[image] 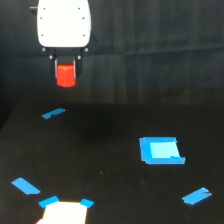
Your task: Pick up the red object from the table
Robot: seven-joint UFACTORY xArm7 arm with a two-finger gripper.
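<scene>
1. The table [115, 165] is a wide black matte top that fills the lower part of the exterior view, under a dark backdrop.
2. The gripper [65, 75] hangs from a bulky white housing at the upper left of the view, well above the tabletop.
3. A blue square [161, 150] lies flat on the table toward the exterior view's right, well apart from the gripper.
4. A white patch [63, 212] edged with blue sits at the bottom edge; what it is I cannot tell.
5. Small tape pieces [54, 113] lie scattered about, one of them just below the gripper.
6. The red block [65, 75] sits between the two dark fingers, which pinch it from either side. It is clear of the table and looks upright.
7. Judging from this, the grasp and lift are done, so the pick-up is at or near its end.
8. The next move calls only for a steady hold: firm pinch, no jerks, block kept aloft.
</scene>
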